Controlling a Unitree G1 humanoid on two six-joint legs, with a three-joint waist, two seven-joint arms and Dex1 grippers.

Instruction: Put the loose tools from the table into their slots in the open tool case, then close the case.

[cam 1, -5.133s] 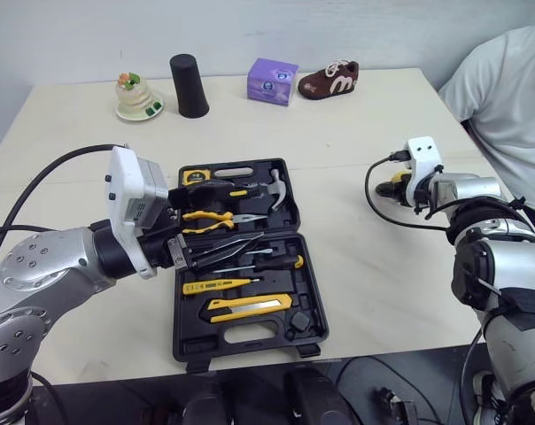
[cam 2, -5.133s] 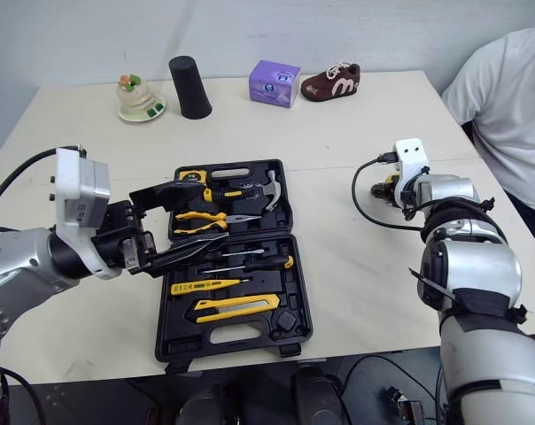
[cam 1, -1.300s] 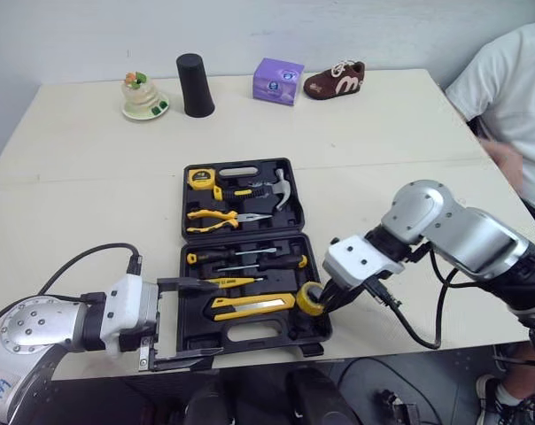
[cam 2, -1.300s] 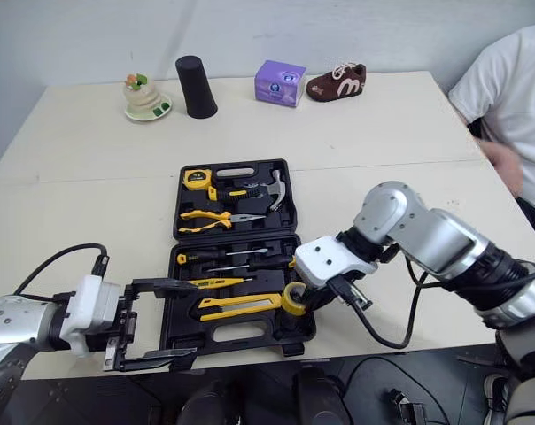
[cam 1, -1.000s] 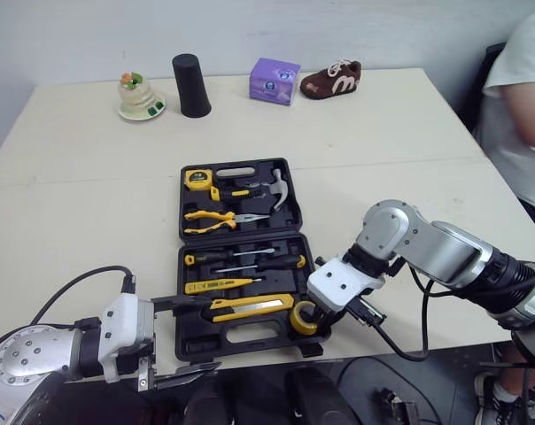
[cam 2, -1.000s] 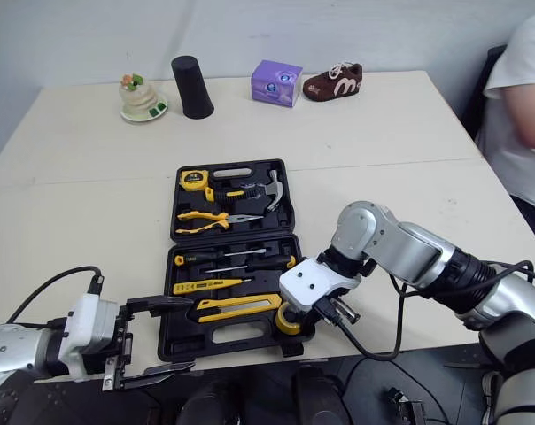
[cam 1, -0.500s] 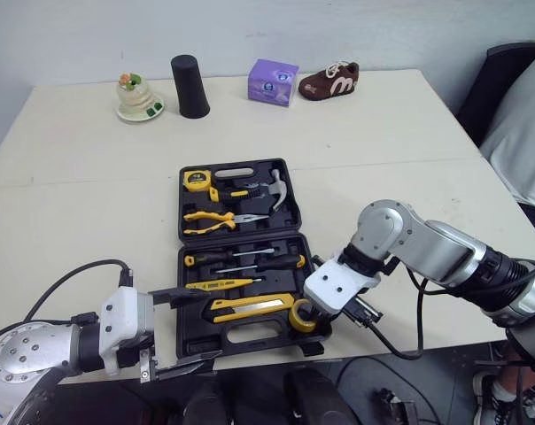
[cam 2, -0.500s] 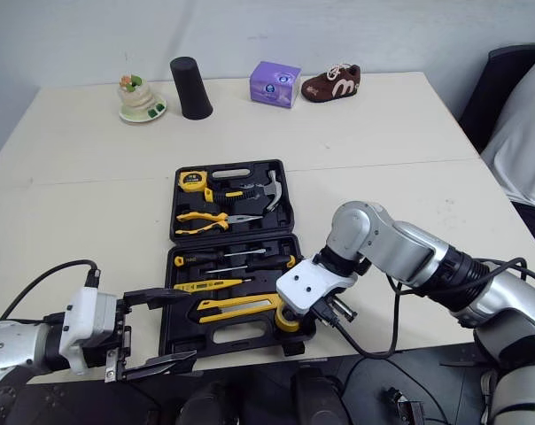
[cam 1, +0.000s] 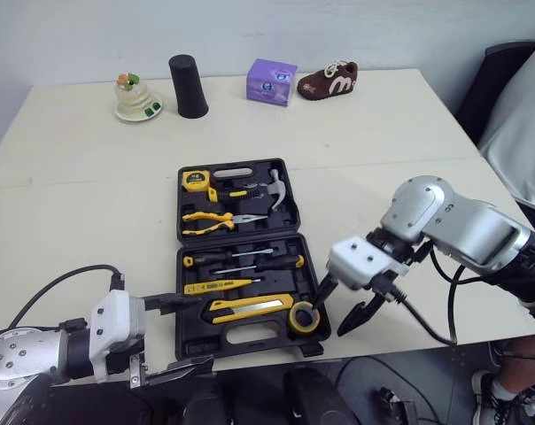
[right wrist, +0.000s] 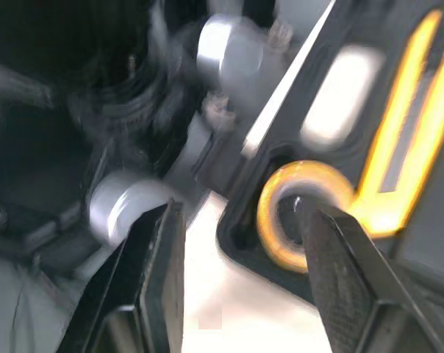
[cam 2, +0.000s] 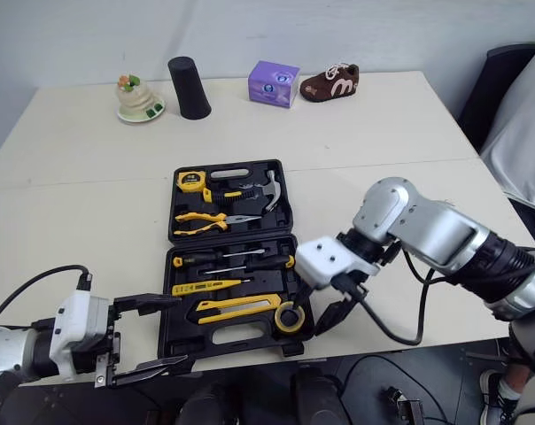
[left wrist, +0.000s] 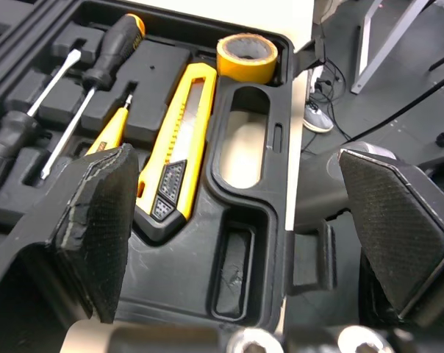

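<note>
The black tool case (cam 1: 216, 342) lies open in the middle of the table, with a hammer (cam 1: 279, 188), pliers (cam 1: 216, 218), screwdrivers (cam 1: 250, 261) and a yellow utility knife (cam 1: 250, 305) in their slots. A yellow tape roll (cam 1: 304, 316) sits in the case's front right corner. Just right of the roll my right gripper (cam 1: 337, 305) stands open, holding nothing. My left gripper (cam 1: 183, 335) is open at the case's front left corner, level with the table's front edge. The left wrist view looks across the knife (left wrist: 179, 140) to the tape roll (left wrist: 246, 59).
Along the table's far edge stand a small dish with a figurine (cam 1: 131, 96), a black cup (cam 1: 188, 86), a purple box (cam 1: 271, 81) and a brown shoe (cam 1: 327, 80). A person (cam 1: 515, 115) sits at the table's right side.
My right gripper has come in from the far right to the tape roll, which now rests in the case's front right corner. The left gripper stays open by the front left corner.
</note>
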